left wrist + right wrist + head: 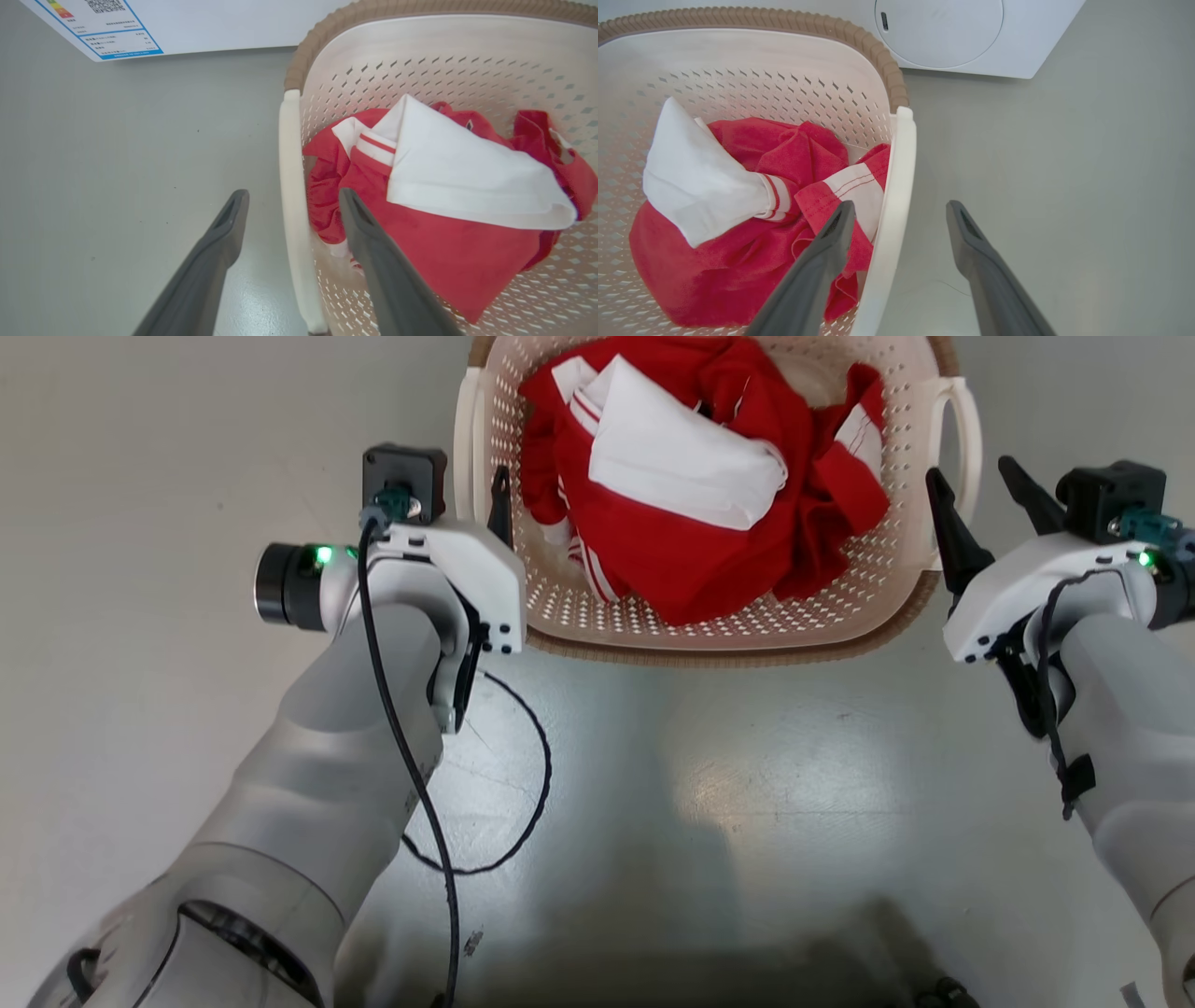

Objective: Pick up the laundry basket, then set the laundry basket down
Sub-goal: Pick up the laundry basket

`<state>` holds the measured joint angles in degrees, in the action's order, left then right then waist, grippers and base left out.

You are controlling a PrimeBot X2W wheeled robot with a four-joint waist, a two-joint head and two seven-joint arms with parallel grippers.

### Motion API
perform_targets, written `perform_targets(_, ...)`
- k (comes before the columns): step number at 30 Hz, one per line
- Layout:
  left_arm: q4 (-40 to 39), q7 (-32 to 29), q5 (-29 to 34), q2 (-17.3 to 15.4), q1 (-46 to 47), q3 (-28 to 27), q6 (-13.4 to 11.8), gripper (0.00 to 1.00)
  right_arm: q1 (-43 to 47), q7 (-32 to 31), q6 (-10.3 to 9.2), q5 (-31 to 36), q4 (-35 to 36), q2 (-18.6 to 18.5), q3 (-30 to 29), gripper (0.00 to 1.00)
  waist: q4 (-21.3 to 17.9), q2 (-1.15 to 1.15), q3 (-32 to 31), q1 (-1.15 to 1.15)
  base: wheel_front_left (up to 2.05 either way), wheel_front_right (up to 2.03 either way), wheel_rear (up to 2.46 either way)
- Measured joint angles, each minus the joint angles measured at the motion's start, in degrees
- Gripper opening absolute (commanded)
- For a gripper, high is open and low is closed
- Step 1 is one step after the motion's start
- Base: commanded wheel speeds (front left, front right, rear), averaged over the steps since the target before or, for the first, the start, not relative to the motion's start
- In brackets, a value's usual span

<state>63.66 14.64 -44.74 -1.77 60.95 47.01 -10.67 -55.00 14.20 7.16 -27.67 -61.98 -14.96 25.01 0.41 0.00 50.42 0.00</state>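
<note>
- At the left of the scene, the left gripper [293, 193] is held with its jaws wide apart, astride the left loop handle [467, 439] of the laundry basket [728, 651]. One finger is placed outside the wall and the other inside, above the clothes.
- Between the two grippers, away from the robot, the laundry basket is seen resting on the grey floor [747, 784], loaded with a red garment [709, 560] and a white cloth [681, 457].
- At the right, the right gripper [900, 205] is likewise spread wide across the right loop handle [966, 429], and nothing is clamped.
- The pick-up step is judged to be in hand, at the point just before the grasp; no lift is begun.
- For the next move, both pairs of jaws would need to be closed on the handles together, and the basket raised level so that it is not tipped.
- At the far left a printed label [112, 32] is seen on a white panel. A black cable [546, 761] is looped over the floor by the left arm. A washer [938, 32] is set at the far side, beyond the basket.
- Red fabric lies just beside each inner finger and could be pinched with the handle. The washer leaves little room on the far side.
</note>
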Motion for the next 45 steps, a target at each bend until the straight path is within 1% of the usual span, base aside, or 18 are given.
perform_targets(6,0.3,-0.52,-2.49,-0.02,2.42,3.03,-0.47,1.0,-2.34,0.0,0.0,-0.77,-0.98,-0.13,1.75,1.0,0.33,0.0,2.02,0.0,0.0,0.0,0.0)
perform_targets(12,0.77,-2.69,-4.92,-0.02,4.29,6.01,-0.98,1.0,-4.36,0.0,0.0,-3.58,-3.14,0.65,4.1,1.0,0.11,0.0,2.72,0.0,0.0,0.0,0.0)
perform_targets(13,0.77,-3.54,-6.36,-0.03,4.56,6.27,-0.97,1.0,-5.04,0.0,0.0,-4.65,-3.98,1.11,5.04,1.0,-0.03,0.0,2.78,0.0,0.0,0.0,0.0)
perform_targets(15,0.89,-4.08,-7.35,-0.03,4.66,7.04,-0.98,1.0,-5.51,0.0,0.0,-5.79,-4.46,1.3,6.09,1.0,-0.21,0.0,2.87,0.0,0.0,0.0,0.0)
perform_targets(24,1.67,-5.83,-9.61,-0.05,6.64,10.6,-1.01,1.0,-7.65,-0.07,0.0,-10.22,-5.8,1.34,10.13,1.0,-0.58,0.0,3.35,0.0,0.0,0.0,0.0)
perform_targets(35,2.8,-6.02,-12.04,-0.1,7.67,13.54,-1.52,1.0,-8.82,-0.08,0.0,-14.52,-6.31,1.55,14.34,1.0,-1.22,0.0,3.77,0.0,0.0,0.0,0.0)
perform_targets(39,2.85,-5.53,-12.89,-0.11,7.88,14.43,-1.68,1.0,-8.9,-0.08,0.0,-15.95,-6.45,1.58,15.83,0.96,-1.43,0.0,3.92,0.0,0.0,0.0,0.0)
perform_targets(40,2.85,-5.46,-13.0,-0.11,7.89,14.61,-1.69,1.0,-8.91,-0.08,0.0,-16.28,-6.54,1.58,16.11,0.86,-1.5,0.0,3.97,0.0,0.0,0.0,0.0)
perform_targets(41,2.89,-5.46,-13.25,-0.12,7.94,14.86,-1.69,1.0,-8.95,-0.08,0.0,-16.49,-6.61,1.58,16.38,0.85,-1.56,0.0,4.02,0.0,0.0,0.0,0.0)
perform_targets(43,2.93,-5.44,-13.52,-0.12,8.05,15.37,-1.69,1.0,-9.04,-0.08,0.0,-17.07,-6.79,1.58,17.03,0.86,-1.63,0.0,4.11,0.0,0.0,0.0,0.0)
perform_targets(44,2.93,-5.11,-13.81,-0.12,8.13,15.59,-1.69,1.0,-9.16,-0.08,0.0,-17.35,-6.87,1.55,17.45,0.91,-1.64,0.0,4.17,0.0,0.0,0.0,0.0)
perform_targets(45,2.93,-4.97,-13.9,-0.12,8.27,15.84,-1.69,1.0,-9.39,-0.08,0.0,-17.47,-6.93,1.55,17.73,0.94,-1.64,0.0,4.23,0.0,0.0,0.0,0.0)
